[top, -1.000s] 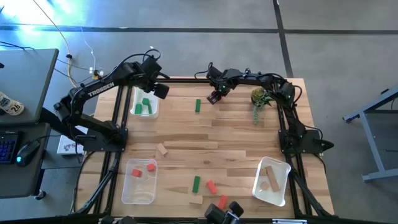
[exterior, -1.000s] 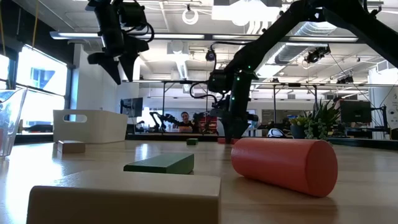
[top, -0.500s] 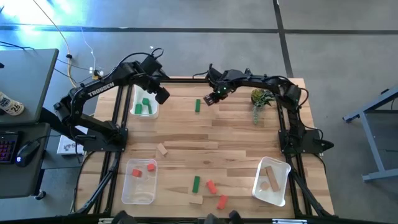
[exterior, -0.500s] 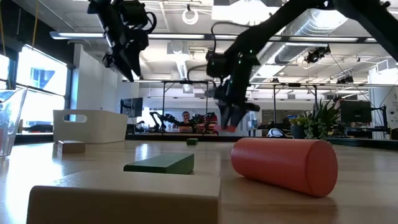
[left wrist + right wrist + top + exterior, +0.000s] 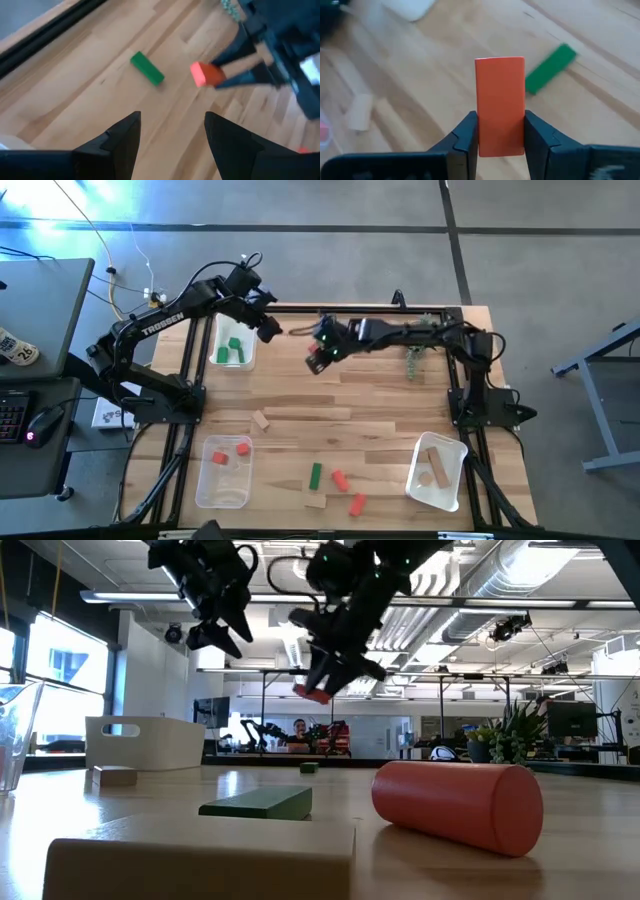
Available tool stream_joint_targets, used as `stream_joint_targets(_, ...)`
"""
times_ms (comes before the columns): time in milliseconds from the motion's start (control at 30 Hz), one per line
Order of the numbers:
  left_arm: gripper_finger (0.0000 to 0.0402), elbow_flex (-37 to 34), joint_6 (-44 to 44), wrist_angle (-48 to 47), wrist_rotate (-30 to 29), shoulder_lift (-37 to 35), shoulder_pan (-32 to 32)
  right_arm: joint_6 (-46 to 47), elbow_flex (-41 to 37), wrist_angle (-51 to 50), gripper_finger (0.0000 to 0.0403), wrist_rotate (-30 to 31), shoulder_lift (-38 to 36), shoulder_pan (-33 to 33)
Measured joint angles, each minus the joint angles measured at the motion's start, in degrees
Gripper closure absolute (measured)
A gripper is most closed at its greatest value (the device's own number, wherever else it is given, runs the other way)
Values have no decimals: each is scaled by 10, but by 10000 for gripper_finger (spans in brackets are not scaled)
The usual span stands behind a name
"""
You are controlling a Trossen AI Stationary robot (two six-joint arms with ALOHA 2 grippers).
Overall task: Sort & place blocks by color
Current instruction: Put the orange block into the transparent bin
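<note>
My right gripper (image 5: 500,142) is shut on a red-orange block (image 5: 500,100), high over the far middle of the table (image 5: 316,360), and also shows in the low view (image 5: 335,650). My left gripper (image 5: 172,125) hangs open in the air just left of it (image 5: 272,330), touching nothing. A green bar (image 5: 147,68) lies flat on the table below them. More loose blocks lie near the near edge: a tan one (image 5: 261,419), a green bar (image 5: 315,475), two red ones (image 5: 339,479) and a tan one (image 5: 316,501). My right gripper pinches the red-orange block between its two fingers (image 5: 466,137), one on each long side near one end (image 5: 500,142). The other end (image 5: 500,65) sticks out past the fingertips. The fingers slant downward, and the block (image 5: 312,693) is lifted clear of the table.
A white tray (image 5: 245,362) at the far left holds green blocks. Another tray (image 5: 205,480) at the near left holds red ones, and one (image 5: 455,480) at the near right holds tan ones. A small green plant (image 5: 417,340) stands at the far right.
My right gripper has risen from the table near the far edge and swung toward the table's left, carrying the red-orange block, which is now lifted clear. My left gripper has shifted a little toward the right.
</note>
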Motion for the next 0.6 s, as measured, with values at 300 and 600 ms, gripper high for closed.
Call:
stream_joint_targets(300, 194, 0, -34, -1, 54, 0, -18, 1, 0, 97, 313, 111, 0, 81)
stream_joint_targets(600, 194, 0, -69, -1, 54, 0, -57, -24, 0, 123, 313, 200, -1, 122)
